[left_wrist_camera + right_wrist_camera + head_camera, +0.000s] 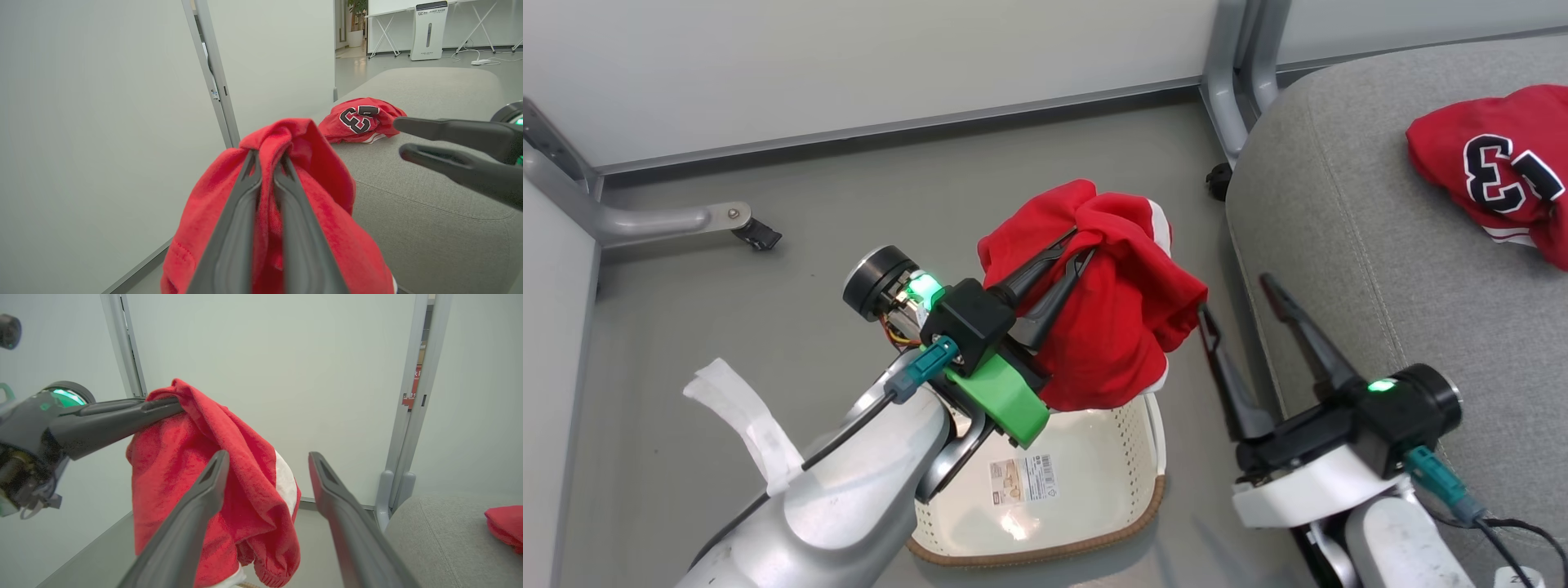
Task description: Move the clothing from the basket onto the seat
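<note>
From the head camera, the basket (pixel 1094 494) sits nearest me at 6 o'clock on the floor (pixel 792 269). The part of its bottom I can see is bare, so I judge little or nothing is left inside, though my left arm (pixel 866 490) hides one side. Its paper label (pixel 1023 478) carries a barcode and a small picture; the print is too small to read.

Just past the basket, toward 12 o'clock, my left gripper (pixel 1081 245) has its fingers pinched nearly together on a fold of the red garment (pixel 1111 343). The cloth hangs above the rim, lifted high, I'd say, so the hem won't snag on the way across.

My right gripper (pixel 1233 296), at 4 o'clock, has its fingers spread wide with nothing between them. It is beside the cloth at the seat's edge, moving in to take hold.

The seat (pixel 1372 269) fills 3 o'clock, and the jersey (pixel 1494 171) lies on it at 2 o'clock, its part of the job done. Its black, white-edged number shows a clear "3" here. The left wrist camera shows two digits upside down, which I take for "23".
</note>
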{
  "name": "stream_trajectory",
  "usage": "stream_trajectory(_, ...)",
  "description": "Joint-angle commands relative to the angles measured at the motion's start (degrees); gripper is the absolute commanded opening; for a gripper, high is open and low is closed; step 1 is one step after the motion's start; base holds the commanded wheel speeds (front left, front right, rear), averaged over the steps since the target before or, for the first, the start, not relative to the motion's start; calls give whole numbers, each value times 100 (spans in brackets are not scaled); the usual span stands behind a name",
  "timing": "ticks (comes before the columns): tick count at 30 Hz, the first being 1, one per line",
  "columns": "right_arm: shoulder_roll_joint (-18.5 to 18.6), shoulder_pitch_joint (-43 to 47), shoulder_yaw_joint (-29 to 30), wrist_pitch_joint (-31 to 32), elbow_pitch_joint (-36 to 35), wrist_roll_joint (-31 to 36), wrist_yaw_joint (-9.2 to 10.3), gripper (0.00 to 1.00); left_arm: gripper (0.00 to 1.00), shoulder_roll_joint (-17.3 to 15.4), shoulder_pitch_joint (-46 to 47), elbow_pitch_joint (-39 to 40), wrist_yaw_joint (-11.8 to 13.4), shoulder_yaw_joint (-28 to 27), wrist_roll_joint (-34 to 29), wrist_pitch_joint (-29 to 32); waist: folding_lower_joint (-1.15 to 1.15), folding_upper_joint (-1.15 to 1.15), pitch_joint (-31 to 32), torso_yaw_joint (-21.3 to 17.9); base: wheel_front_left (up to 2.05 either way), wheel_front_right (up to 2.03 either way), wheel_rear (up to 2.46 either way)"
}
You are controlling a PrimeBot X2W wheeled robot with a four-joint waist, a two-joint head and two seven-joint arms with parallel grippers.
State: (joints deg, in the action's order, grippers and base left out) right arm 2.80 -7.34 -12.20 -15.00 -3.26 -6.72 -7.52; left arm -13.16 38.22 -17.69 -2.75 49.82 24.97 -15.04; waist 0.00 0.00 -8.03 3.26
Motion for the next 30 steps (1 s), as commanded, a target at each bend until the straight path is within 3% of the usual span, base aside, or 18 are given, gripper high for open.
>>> stream_trajectory(1,18,37,-118,-28,-11,-43,6,100,0,13,38,-19,4,-8,-13,-20,0,0,-14,7,0,0,0)
stream_trajectory(12,19,-184,-829,-28,355,-75,6,100,0,181,186,5,-62,120,-109,-20,0,0,-90,197,0,0,0)
stream_trajectory(23,19,-553,-949,-28,1029,32,6,100,0,374,80,167,-87,303,-223,-20,0,0,-146,427,0,0,0)
stream_trajectory(30,17,-771,-999,-28,1292,-308,6,100,0,497,-1,209,-94,349,-177,-20,0,0,-101,536,0,0,0)
